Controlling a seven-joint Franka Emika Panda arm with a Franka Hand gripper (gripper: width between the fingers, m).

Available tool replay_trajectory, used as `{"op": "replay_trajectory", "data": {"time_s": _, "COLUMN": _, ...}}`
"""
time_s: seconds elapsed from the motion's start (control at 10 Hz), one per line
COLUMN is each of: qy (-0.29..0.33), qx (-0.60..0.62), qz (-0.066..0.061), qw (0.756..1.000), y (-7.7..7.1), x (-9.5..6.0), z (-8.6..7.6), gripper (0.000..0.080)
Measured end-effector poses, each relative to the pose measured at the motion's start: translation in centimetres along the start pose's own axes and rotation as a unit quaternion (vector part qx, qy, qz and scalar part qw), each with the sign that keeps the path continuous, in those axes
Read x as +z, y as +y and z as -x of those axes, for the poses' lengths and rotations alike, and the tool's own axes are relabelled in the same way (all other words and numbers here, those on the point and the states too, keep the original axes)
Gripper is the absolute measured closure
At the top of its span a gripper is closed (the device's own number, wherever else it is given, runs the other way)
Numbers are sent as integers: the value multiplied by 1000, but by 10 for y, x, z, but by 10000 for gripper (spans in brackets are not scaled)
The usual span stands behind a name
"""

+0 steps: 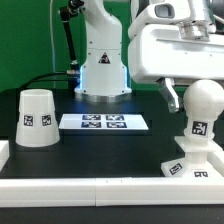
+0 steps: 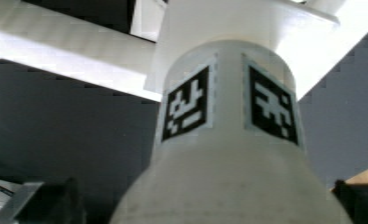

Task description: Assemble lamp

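Shade (image 1: 38,117): white plastic, smooth, matt.
Bulb (image 1: 203,110): same white plastic, smooth, faint sheen on round head.
Base (image 1: 190,168): white plastic, matt.
Tags on all three: flat black-and-white print, no gloss.
Marker board (image 1: 104,122): thin white sheet, matt, printed.
Table (image 1: 110,150): black, dull, no reflections; cloth or board, cannot tell.
Front ledge (image 1: 80,188): white, smooth, matt.
Arm (image 1: 103,45): white shell, glossy, bright highlights.

The exterior camera sits low near the front edge of the table (image 1: 100,150), facing the arm's base (image 1: 102,65) across it. The wrist camera looks from very close at the tagged bulb (image 2: 225,120) (image 1: 203,110), which both views share.
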State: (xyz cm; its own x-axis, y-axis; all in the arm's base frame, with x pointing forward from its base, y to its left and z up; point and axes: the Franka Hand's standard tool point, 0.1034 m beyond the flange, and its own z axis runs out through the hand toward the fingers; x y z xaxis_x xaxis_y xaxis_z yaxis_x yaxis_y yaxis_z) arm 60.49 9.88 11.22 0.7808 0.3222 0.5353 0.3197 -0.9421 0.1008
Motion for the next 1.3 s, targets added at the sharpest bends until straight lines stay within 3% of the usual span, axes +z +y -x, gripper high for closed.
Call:
{"op": "replay_trajectory", "data": {"time_s": 0.3, "qy": -7, "qx": -2, "qz": -5, "qw": 1000, "y": -5, "x": -12, "z": -6, "gripper": 100}}
{"op": "replay_trajectory", "data": {"time_s": 0.8, "qy": -31, "qx": -2, "qz": -11, "qw": 999, "y": 1, "x": -24, "z": -17, "gripper": 100}}
{"op": "replay_trajectory", "data": {"time_s": 1.0, "qy": -86, "qx": -2, "qz": -29, "qw": 996, "y": -6, "x": -19, "z": -8, "gripper": 100}}
{"op": "replay_trajectory", "data": {"time_s": 1.3, "qy": -185, "qx": -1, "qz": -55, "qw": 981, "y": -5, "x": -11, "z": -1, "gripper": 100}}
